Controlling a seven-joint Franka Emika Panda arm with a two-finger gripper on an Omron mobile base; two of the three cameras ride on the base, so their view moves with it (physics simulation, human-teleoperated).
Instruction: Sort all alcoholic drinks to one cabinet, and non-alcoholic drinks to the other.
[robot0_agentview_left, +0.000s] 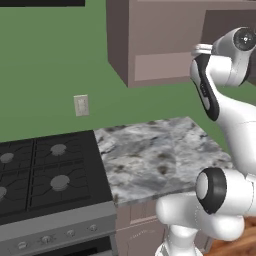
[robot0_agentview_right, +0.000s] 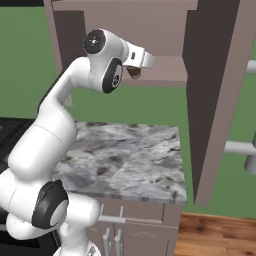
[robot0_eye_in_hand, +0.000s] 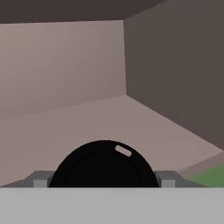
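Note:
My gripper (robot0_eye_in_hand: 101, 179) reaches into the open mauve-brown wall cabinet (robot0_agentview_right: 165, 30), just above its plain inner shelf (robot0_eye_in_hand: 87, 127). Its two grey fingertips (robot0_eye_in_hand: 40, 179) press against the sides of the round black top of the non-alcoholic drink, a small tan cup (robot0_eye_in_hand: 104, 164). From the right base view the cup (robot0_agentview_right: 134, 72) hangs under the hand at the shelf's front edge. The cabinet door (robot0_agentview_right: 215, 100) stands swung open on the right, with its thick grey bar handle (robot0_agentview_right: 245, 148) facing out. The alcoholic drinks are out of view.
Below the cabinet lies a marbled grey counter (robot0_agentview_right: 125, 150) with drawer units (robot0_agentview_right: 112, 220) under it. A black gas stove (robot0_agentview_left: 45, 170) adjoins the counter on the left. A wall outlet (robot0_agentview_left: 81, 105) sits on the green wall. The open door juts out over the counter's right end.

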